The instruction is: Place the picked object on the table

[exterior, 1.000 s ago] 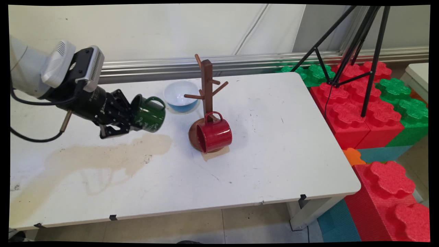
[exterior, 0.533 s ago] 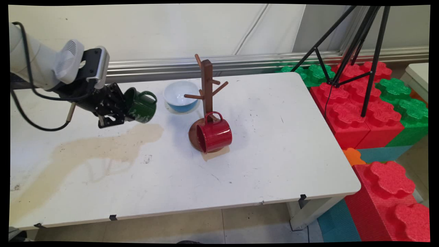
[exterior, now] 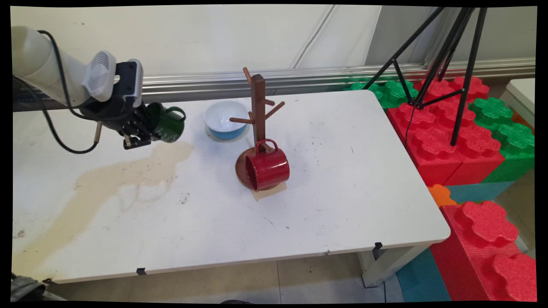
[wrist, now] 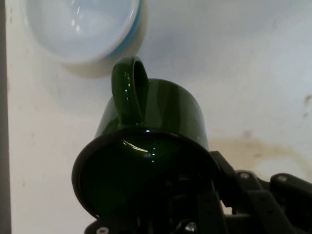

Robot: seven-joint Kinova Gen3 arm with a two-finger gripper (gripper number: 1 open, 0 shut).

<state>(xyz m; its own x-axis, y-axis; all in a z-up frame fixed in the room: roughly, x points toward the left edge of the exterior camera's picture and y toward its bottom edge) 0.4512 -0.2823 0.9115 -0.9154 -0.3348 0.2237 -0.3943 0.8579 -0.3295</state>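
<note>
green mug [exterior: 168, 125]: held clear of the desk, lying sideways, handle up, mouth turned back toward the hand; left of the mug tree, well apart from it. Hand view shows its dark rim [wrist: 146, 168] filling the lower frame with the handle arched on top.
hand [exterior: 143, 130]: closed on the green mug at the rim, one finger seemingly inside the mouth and one outside; a rim pinch explains why the mug hangs tipped on its side rather than upright.
desk [exterior: 325, 205]: white; carries everything below the mug.
shadow [exterior: 115, 179]: tan shadow of the arm and mug on the desk, left of and nearer the camera than the mug tree; its upper end lies under the mug.
bowl [exterior: 225, 119]: white inside, blue outside, upright, just left of the mug tree trunk, slightly behind it; between the green mug and the tree.
mug tree [exterior: 258, 112]: brown wooden post with pegs on a round base; upper pegs bare.
red mug [exterior: 267, 167]: on its side at the tree's base, handle up against the trunk, mouth facing front-left; whether it hangs from a low peg or only leans there, cannot tell.
tripod [exterior: 449, 55]: black legs, right of the mug tree, off the desk, over red and green foam blocks [exterior: 454, 132].
</note>
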